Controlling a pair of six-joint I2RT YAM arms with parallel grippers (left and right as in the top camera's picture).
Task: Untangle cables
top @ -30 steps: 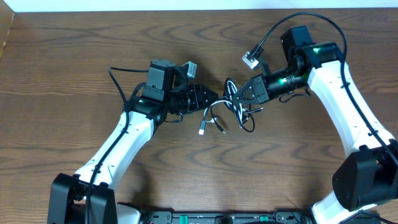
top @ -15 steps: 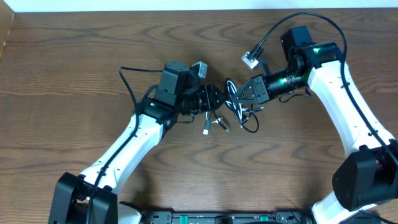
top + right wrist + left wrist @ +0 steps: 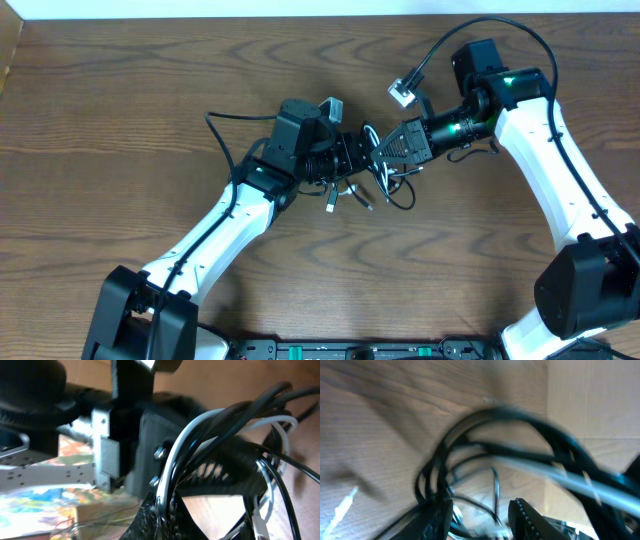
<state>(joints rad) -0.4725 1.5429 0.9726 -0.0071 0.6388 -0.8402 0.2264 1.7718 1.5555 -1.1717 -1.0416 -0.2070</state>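
Above the wooden table [image 3: 120, 100] hang the tangled black and white cables [image 3: 385, 185] near centre, right gripper [image 3: 380, 148] clamped on them at 2 o'clock, left gripper [image 3: 355, 157] at 10 o'clock, grasp unclear.

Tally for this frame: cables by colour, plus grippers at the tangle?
black cables: at least 2
white cable: 1
grippers: 2 (left gripper, right gripper)
Total: at least 5
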